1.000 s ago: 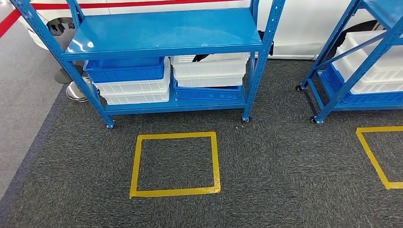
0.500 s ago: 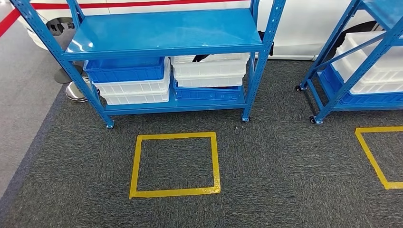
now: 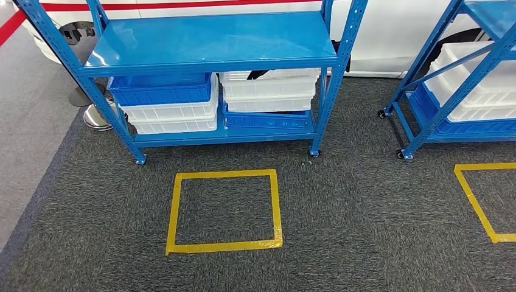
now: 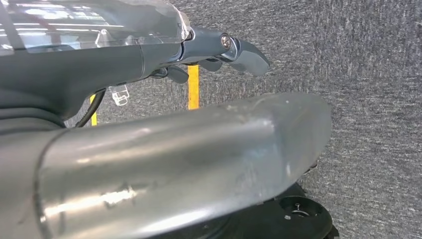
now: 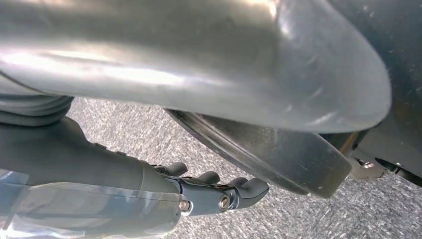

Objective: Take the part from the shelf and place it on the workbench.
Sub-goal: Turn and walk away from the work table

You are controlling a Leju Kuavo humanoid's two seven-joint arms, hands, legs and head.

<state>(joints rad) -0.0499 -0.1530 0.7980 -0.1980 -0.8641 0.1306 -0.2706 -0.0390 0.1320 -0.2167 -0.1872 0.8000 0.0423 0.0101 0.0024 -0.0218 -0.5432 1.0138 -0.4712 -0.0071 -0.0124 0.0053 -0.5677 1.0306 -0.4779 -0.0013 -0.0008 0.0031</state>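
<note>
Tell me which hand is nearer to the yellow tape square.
Left, likely: the left hand hangs with yellow tape just beyond its fingers; the right hand hangs over plain carpet.

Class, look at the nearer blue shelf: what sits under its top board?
Under the top board two stacks of bins: blue bin over white bins; white bins over blue bin. Their contents are hidden.

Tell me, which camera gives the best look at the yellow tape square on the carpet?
The head view: it shows the whole yellow tape square on the carpet, in front of the blue shelf. The left wrist view catches short yellow strips past the left hand. The right wrist view shows the right hand over carpet.
</note>
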